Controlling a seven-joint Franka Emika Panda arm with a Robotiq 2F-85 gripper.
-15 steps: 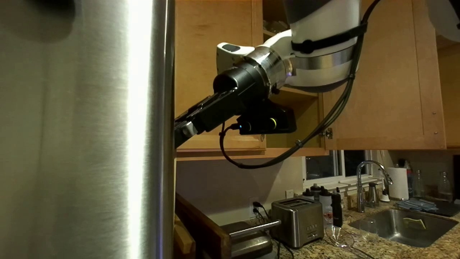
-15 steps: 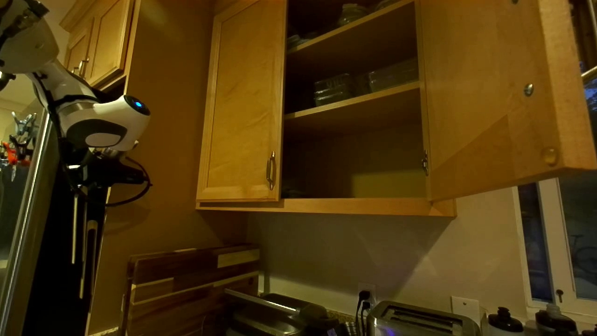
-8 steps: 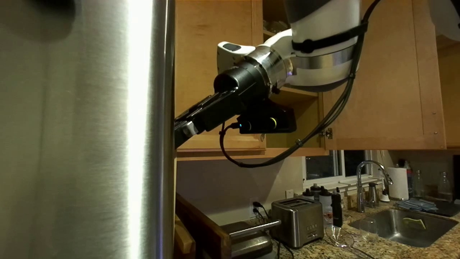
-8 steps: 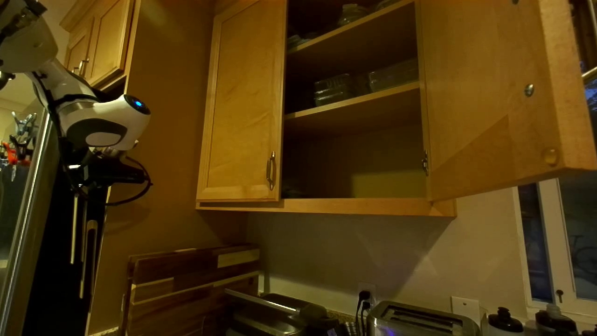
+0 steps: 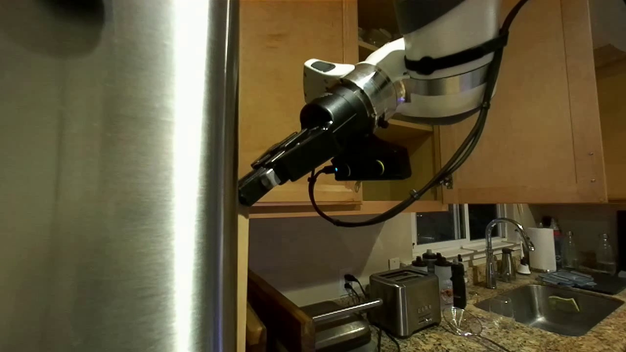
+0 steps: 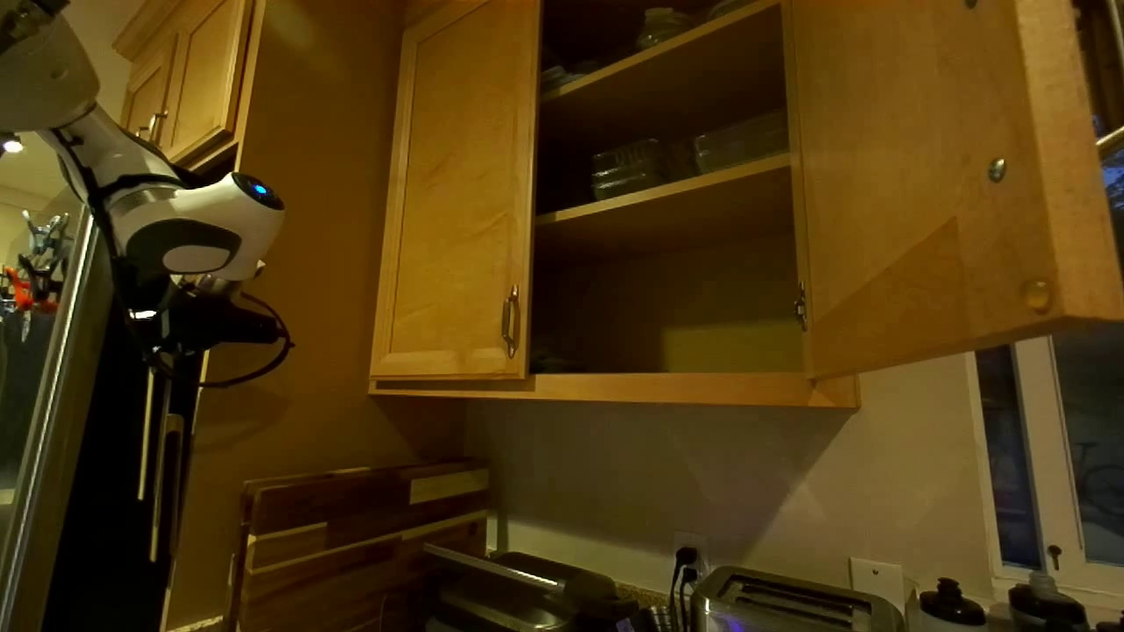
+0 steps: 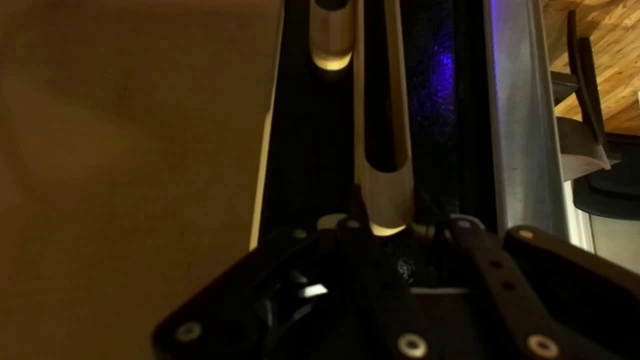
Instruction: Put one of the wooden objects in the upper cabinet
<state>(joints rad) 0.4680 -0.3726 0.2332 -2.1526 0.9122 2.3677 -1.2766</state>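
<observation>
Wooden object [image 7: 387, 197] (the slotted one) is pinched in the gripper [image 7: 389, 216] by the looks of it, jaws closed to about its width. It's held beside the fridge [image 5: 122, 195], outside the upper cabinet [image 6: 615, 386], which is half open.

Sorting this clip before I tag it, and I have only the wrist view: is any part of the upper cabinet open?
Observer: Yes. In both exterior views the upper cabinet has one door standing open.

Reviewer: Does anything sit inside it?

Observer: Yes, an exterior view shows glassy-looking containers on a shelf.

Reviewer: And on the counter?

Observer: A toaster stands on the counter; both exterior views show that toaster.
</observation>
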